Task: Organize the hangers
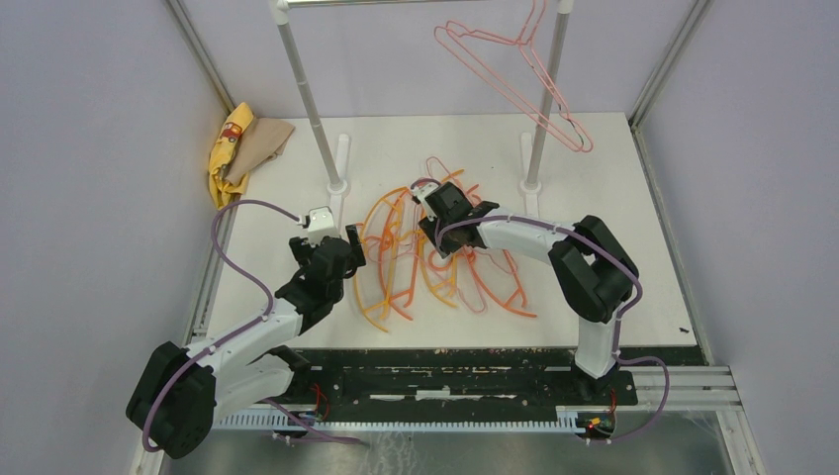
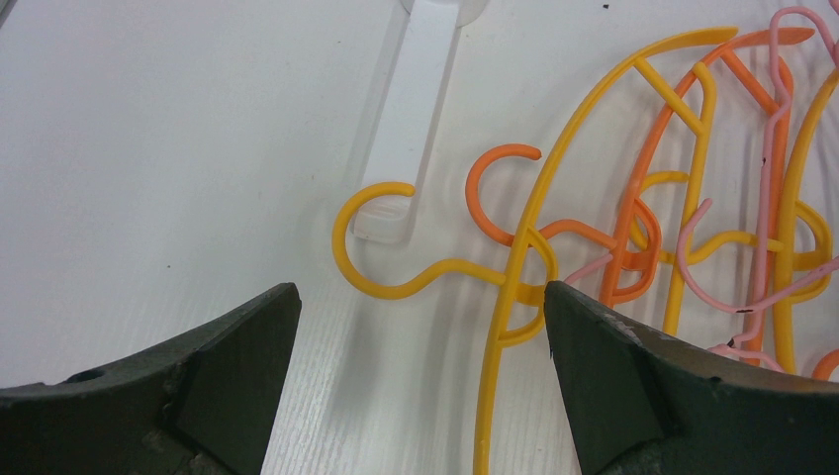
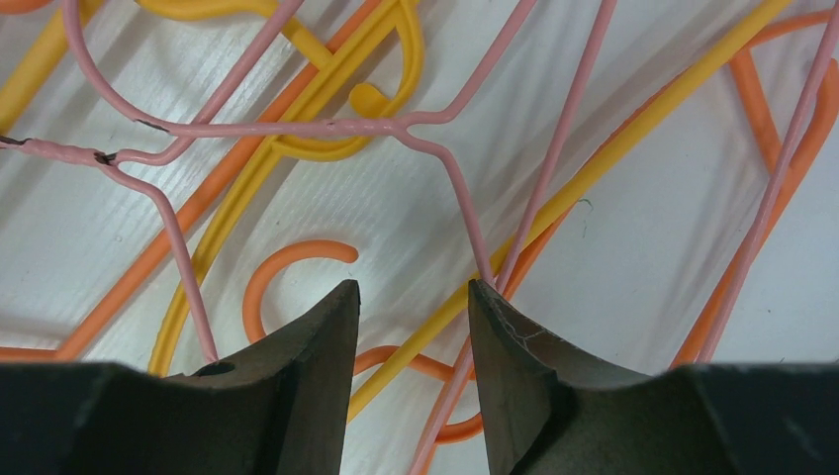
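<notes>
A tangle of orange, yellow and pale pink hangers (image 1: 435, 262) lies on the white table. Two pink wire hangers (image 1: 514, 74) hang on the rack at the back right. My left gripper (image 1: 353, 245) is open at the pile's left edge. In the left wrist view its jaws (image 2: 420, 307) stand wide, with a yellow hanger (image 2: 396, 277) hook just ahead and that hanger's arm running between them. My right gripper (image 1: 440, 236) is low over the pile's middle. In the right wrist view it (image 3: 414, 297) is open, empty, with a pink wire hanger (image 3: 297, 127) beside its right fingertip (image 3: 485, 297).
The white-poled rack (image 1: 312, 109) stands at the back, and its left foot (image 2: 416, 109) lies just beyond the yellow hook. A yellow and beige cloth (image 1: 237, 143) lies at the back left. Metal frame posts border the table.
</notes>
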Robot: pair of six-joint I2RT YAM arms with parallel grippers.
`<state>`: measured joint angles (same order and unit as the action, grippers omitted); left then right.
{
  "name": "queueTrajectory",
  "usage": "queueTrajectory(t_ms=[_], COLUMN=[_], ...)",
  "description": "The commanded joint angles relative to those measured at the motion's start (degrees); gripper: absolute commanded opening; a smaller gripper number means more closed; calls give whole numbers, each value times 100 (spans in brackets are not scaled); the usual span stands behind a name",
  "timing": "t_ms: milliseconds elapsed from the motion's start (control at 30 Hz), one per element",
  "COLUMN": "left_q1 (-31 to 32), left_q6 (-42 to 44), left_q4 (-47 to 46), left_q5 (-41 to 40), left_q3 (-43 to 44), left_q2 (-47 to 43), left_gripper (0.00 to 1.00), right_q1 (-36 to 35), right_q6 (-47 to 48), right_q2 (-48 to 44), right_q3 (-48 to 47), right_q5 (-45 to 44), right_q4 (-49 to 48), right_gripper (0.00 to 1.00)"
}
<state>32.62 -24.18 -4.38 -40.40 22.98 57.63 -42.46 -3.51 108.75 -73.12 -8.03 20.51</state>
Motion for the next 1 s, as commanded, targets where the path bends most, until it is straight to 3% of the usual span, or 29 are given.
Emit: queueTrajectory(t_ms=[0,567,967], left_q1=[23,16,21], left_q6=[-219,-225,-209], left_q4=[-168,-176,-141], left_q5=[-123,-117,-153], left_q3=[22,21,13], left_q2=[-58,1,-77], left_gripper=[99,100,99], right_q1=[102,133,620], right_q6=[249,126,243], right_q2=[19,-965,-51], right_q3=[-270,147,-246], right_q5=[-180,22,476], right_q4=[-231,-243,-141], right_gripper=[52,48,46])
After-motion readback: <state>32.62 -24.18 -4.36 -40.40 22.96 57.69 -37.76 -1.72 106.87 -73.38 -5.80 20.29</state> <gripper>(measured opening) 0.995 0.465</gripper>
